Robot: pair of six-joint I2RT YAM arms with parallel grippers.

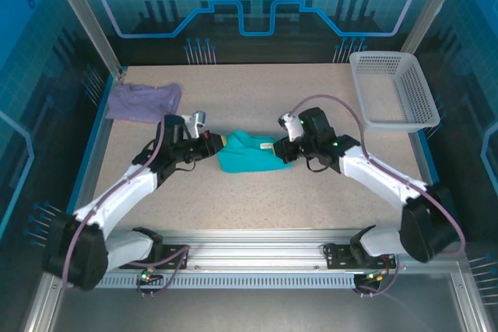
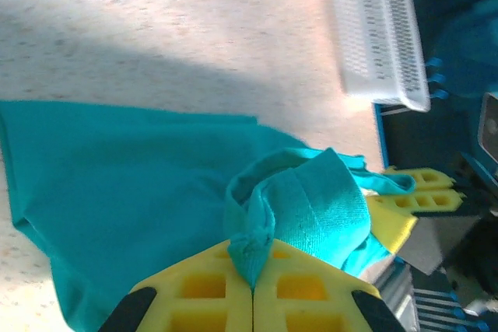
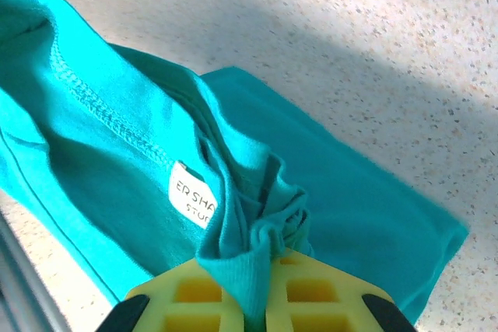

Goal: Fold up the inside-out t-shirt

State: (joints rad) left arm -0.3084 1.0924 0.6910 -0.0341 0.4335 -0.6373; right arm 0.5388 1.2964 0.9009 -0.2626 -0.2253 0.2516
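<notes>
One teal t-shirt, one purple shirt, one basket.

Matt cloth t-shirt; speckled table

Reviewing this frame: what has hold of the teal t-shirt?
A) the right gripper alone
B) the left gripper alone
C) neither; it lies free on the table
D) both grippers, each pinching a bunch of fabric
D: the teal t-shirt lies between the two arms, and each wrist view shows a bunch of its fabric pinched in shut yellow jaws, by the left gripper and by the right gripper.
</notes>
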